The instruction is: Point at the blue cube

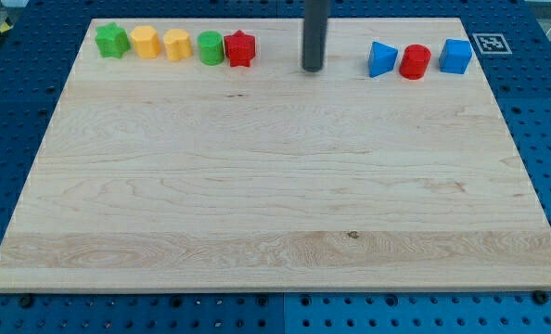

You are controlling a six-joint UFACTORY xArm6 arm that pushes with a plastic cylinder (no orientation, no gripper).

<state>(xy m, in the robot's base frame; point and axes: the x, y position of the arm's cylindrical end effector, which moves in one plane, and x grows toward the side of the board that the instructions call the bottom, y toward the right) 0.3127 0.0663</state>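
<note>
The blue cube (455, 57) sits near the view's top right corner of the wooden board (275, 186). Just left of it stand a red cylinder (415, 62) and a blue triangular block (381, 59), all in a row. My tip (313, 69) is the end of a dark rod coming down from the view's top centre. It rests on the board left of the blue triangular block, well left of the blue cube, touching no block.
A row of blocks lies along the view's top left: a green star-like block (112, 41), two yellow blocks (146, 43) (177, 44), a green cylinder (211, 47) and a red star-like block (241, 48). A fiducial marker (490, 43) sits at the top right corner.
</note>
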